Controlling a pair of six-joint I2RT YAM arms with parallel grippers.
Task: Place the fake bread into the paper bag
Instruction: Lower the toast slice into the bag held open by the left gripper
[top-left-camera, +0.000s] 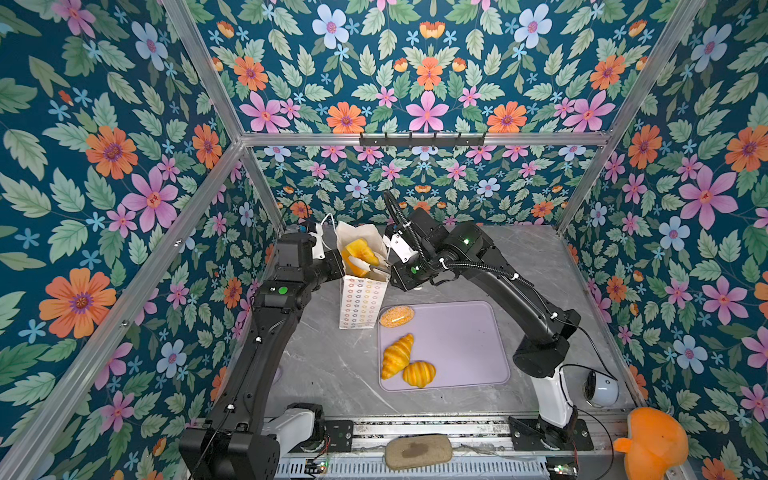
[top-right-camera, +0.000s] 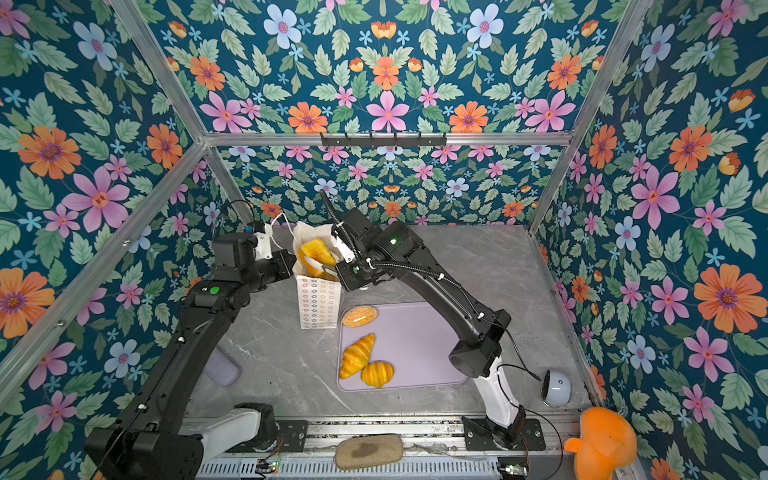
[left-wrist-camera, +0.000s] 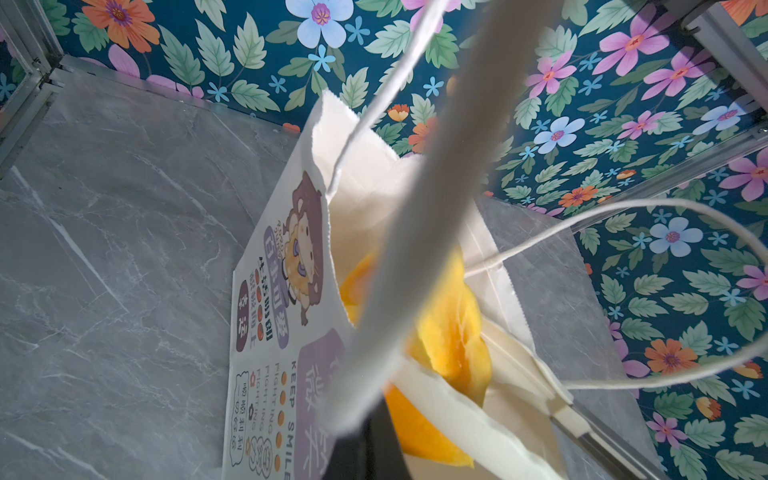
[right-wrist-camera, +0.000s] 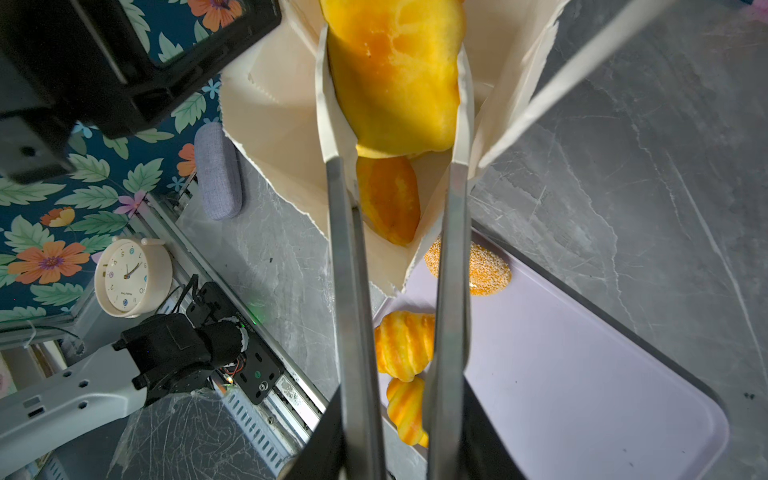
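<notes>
The paper bag (top-left-camera: 362, 303) (top-right-camera: 318, 303) stands upright left of the lilac tray (top-left-camera: 457, 345). My right gripper (top-left-camera: 361, 266) (right-wrist-camera: 395, 50) is shut on a glossy yellow-orange fake bread (top-left-camera: 360, 249) (right-wrist-camera: 395, 83), held in the bag's open mouth. Another bread piece (right-wrist-camera: 388, 203) lies deeper inside. My left gripper (top-left-camera: 319, 243) is shut at the bag's left rim, where the white cord handle (top-left-camera: 329, 218) loops up; the cord crosses that wrist view. A speckled oval bun (top-left-camera: 397, 316) and two croissants (top-left-camera: 397, 355) (top-left-camera: 419, 373) lie on the tray.
A grey-tan pad (top-left-camera: 417, 451) and an orange plush (top-left-camera: 652, 444) sit at the front rail. A white round device (top-left-camera: 602, 388) stands at the right wall. A grey case (top-right-camera: 222, 368) and a clock (right-wrist-camera: 133, 276) are on the left. Metal frame posts ring the table.
</notes>
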